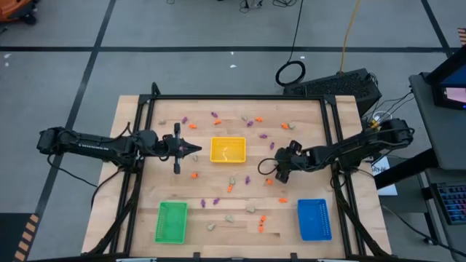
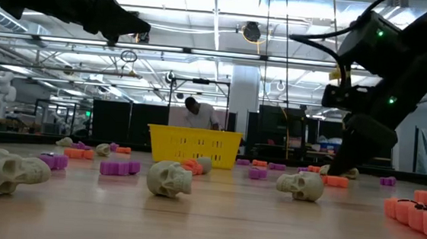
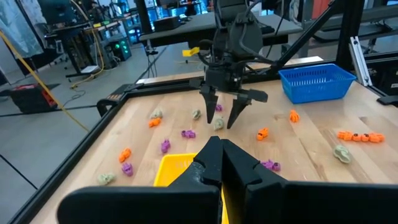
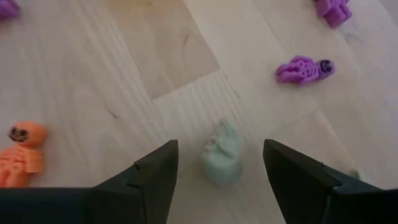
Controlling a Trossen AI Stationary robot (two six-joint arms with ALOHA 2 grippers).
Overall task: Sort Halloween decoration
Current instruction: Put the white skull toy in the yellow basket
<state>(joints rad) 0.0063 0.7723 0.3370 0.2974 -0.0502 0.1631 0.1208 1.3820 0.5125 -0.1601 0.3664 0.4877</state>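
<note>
Right of centre in the high view, the right gripper (image 4: 219, 165), fingers wide, straddles a small pale beige-grey skull trinket (image 4: 222, 153) on the wooden table (image 1: 138, 211); left gripper (image 1: 195, 150) closed, farther off.

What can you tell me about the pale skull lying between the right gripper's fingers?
The skull is a small pale grey-beige trinket, matte like moulded plastic, with faint eye sockets showing. It lies on the bare wooden table, apparently on its side. The right gripper is open, its two dark fingers flanking the skull without touching it. A purple skeleton and an orange one lie apart from it.
</note>
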